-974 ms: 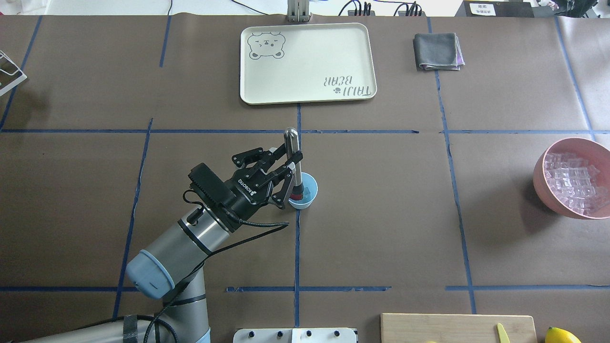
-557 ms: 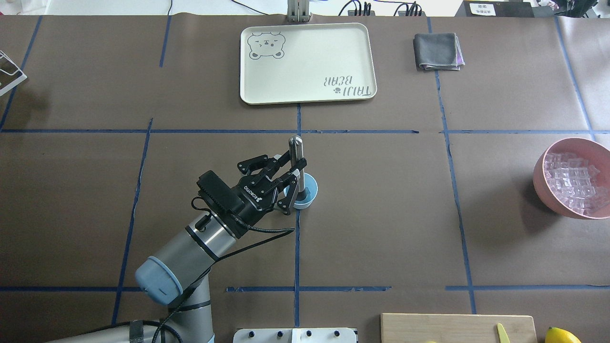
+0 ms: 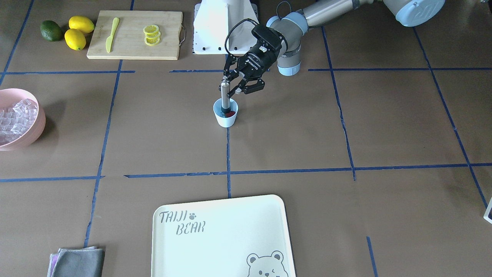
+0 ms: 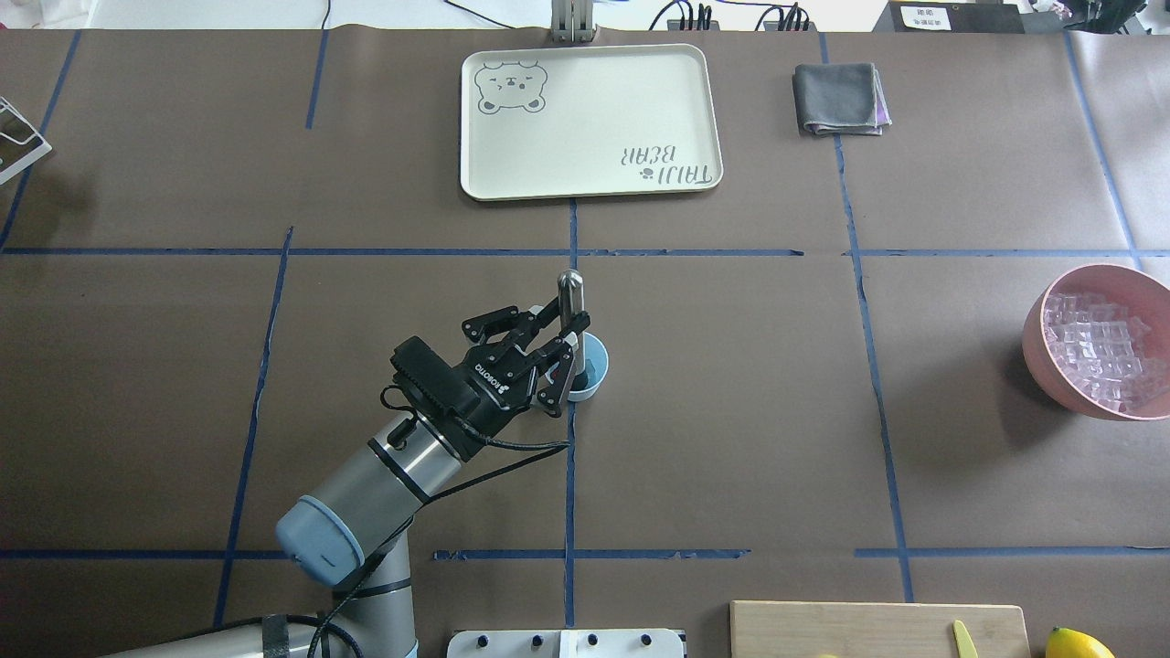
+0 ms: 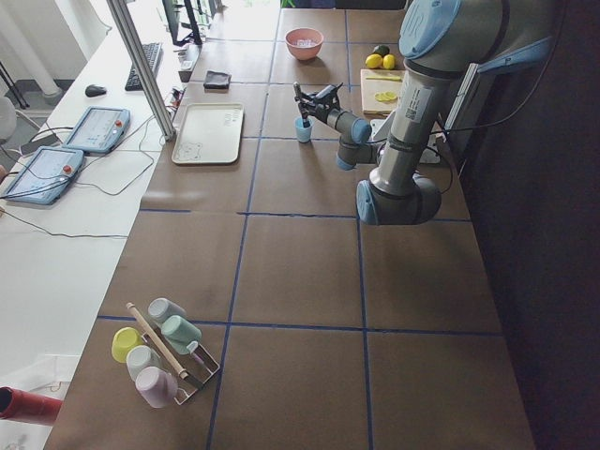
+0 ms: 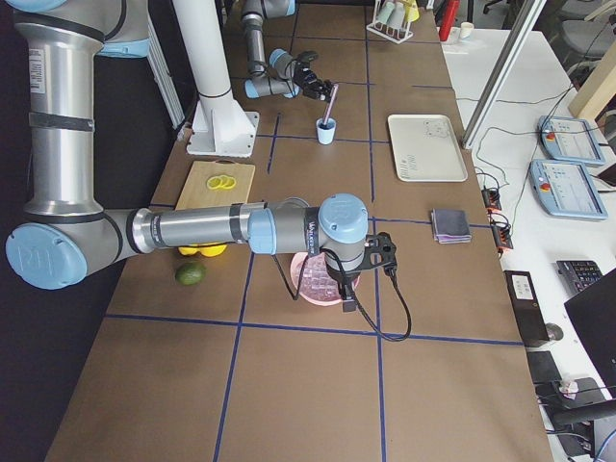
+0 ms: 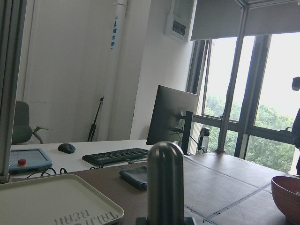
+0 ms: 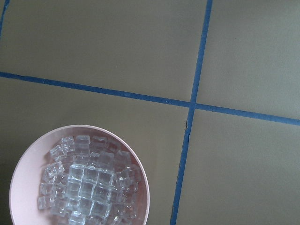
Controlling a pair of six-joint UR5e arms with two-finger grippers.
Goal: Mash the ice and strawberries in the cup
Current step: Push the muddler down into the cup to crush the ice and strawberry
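The pale blue cup stands near the table's middle on a blue tape line. Inside it shows a red patch, the strawberry. My left gripper is shut on a metal masher, held upright with its lower end in the cup. Ice fills a pink bowl; I cannot make out any in the cup. My right gripper hangs over that bowl, open.
A cream bear tray lies at the far side, a grey cloth to its right. A cutting board with lemon slices and a yellow knife, two lemons and a lime sit near the robot base.
My left gripper has dropped lower and shifted slightly right with the masher, pushing it deeper into the cup. The cup stays where it was.
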